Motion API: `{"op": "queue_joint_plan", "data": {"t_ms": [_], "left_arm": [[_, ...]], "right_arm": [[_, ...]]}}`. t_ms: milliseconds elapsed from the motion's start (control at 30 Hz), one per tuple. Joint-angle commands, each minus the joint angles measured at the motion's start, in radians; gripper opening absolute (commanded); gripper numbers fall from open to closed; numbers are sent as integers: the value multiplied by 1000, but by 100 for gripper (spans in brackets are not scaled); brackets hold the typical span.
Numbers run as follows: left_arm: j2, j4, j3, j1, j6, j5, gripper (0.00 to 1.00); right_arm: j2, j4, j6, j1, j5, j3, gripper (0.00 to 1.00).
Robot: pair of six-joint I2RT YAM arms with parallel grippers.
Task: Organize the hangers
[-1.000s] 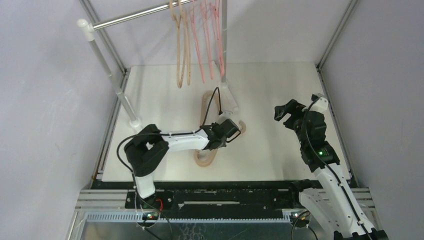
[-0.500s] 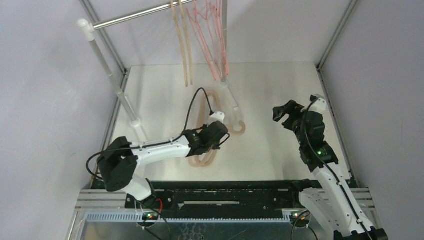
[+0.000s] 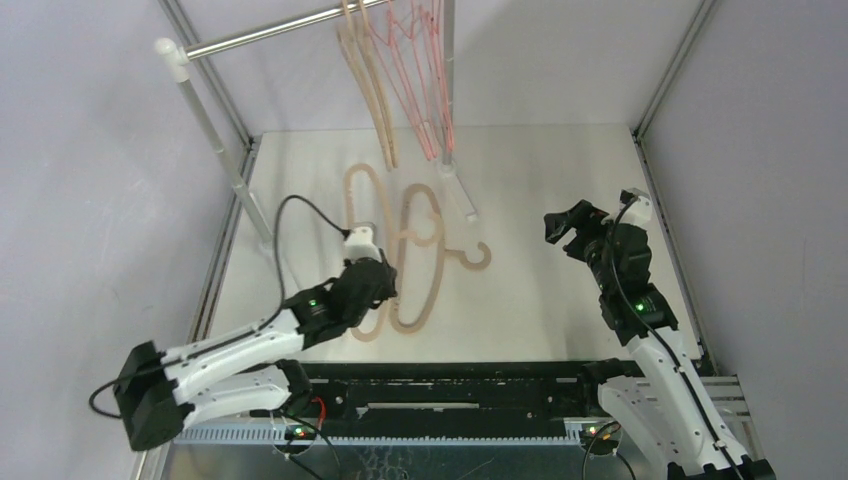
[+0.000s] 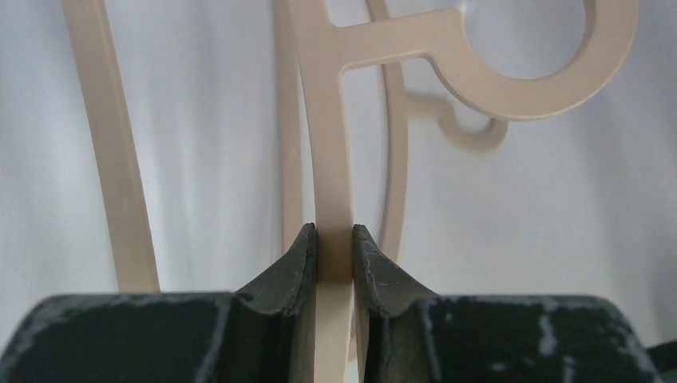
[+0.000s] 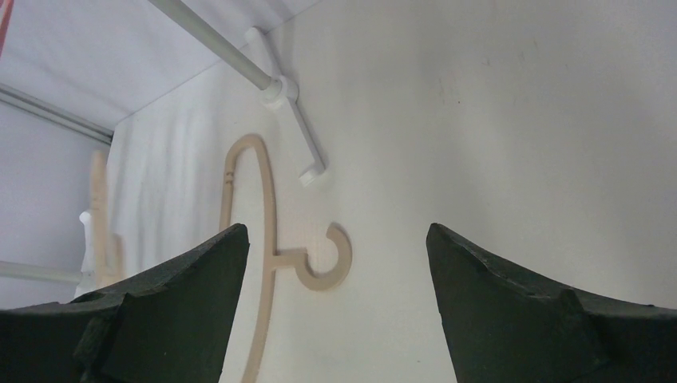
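One thick beige hanger lies on the white table and another is held above it. My left gripper (image 3: 383,288) is shut on the long bar of the left beige hanger (image 3: 358,195), which fills the left wrist view (image 4: 327,159) with its hook at the upper right. The second beige hanger (image 3: 462,256) lies just right of it, hook pointing right; it also shows in the right wrist view (image 5: 323,267). Two more beige hangers (image 3: 378,110) and several pink-red wire hangers (image 3: 420,90) hang from the rail. My right gripper (image 3: 570,225) is open and empty above the table's right side.
The silver rail (image 3: 260,38) crosses the back on white posts (image 3: 215,140). One post's foot (image 3: 462,195) lies on the table close behind the second hanger. Metal frame bars run along both table sides.
My left arm has swung left and up, pulling the held beige hanger left, apart from the second one. The hanging hangers have swung. The right arm has not moved.
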Motion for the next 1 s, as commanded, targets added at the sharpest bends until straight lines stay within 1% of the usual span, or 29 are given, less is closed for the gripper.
{"op": "queue_joint_plan", "data": {"t_ms": [0, 233, 467, 567, 700, 900, 967], "left_arm": [[-157, 97, -45, 100, -26, -53, 0], [-328, 110, -42, 235, -2, -14, 0], [-385, 138, 74, 330, 60, 61, 0], [-381, 162, 112, 372, 68, 119, 0], [-358, 214, 170, 454, 60, 212, 0], [-243, 301, 311, 606, 27, 387, 0], [-185, 327, 369, 645, -16, 446, 0]], "right_arm": [[-11, 45, 14, -5, -14, 5, 90], [8, 39, 4, -6, -12, 15, 90], [34, 46, 3, -4, -15, 25, 90], [41, 51, 0, -4, -12, 26, 90], [48, 47, -5, -4, -9, 34, 90], [45, 38, -10, -3, 0, 43, 90], [43, 34, -10, -4, 4, 46, 90]]}}
